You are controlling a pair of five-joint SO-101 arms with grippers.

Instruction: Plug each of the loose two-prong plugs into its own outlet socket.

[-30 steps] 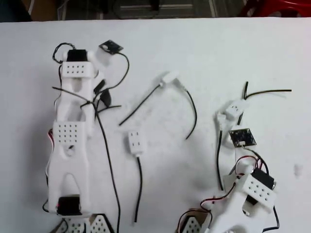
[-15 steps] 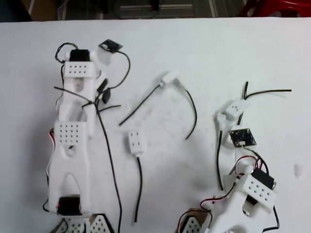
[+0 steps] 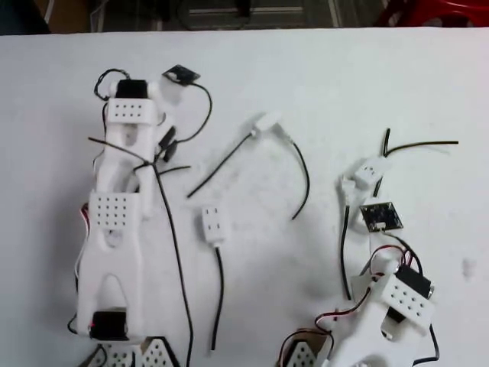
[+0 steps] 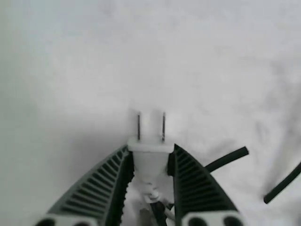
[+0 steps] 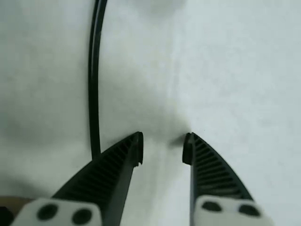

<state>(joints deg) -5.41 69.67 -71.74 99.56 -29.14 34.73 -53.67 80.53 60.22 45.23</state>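
Left gripper: clamped tight on the white plug, its 2 prongs poking out over the table, far left.
Right gripper: jaws apart, nothing between them, low over the table near right, black cable just beside 1 finger.
Centre socket: lying flat, lead trailing toward the near edge.
Right socket: flat, just beyond the right arm.
Socket with a plug already in it: far of centre, well apart from both other sockets.

The left gripper covers both flanks of the plug, whose cord runs out of view. The cable in the right wrist view is cut off at the edge. From above, the right arm is cropped at its base, and holes in the socket are clear enough to count
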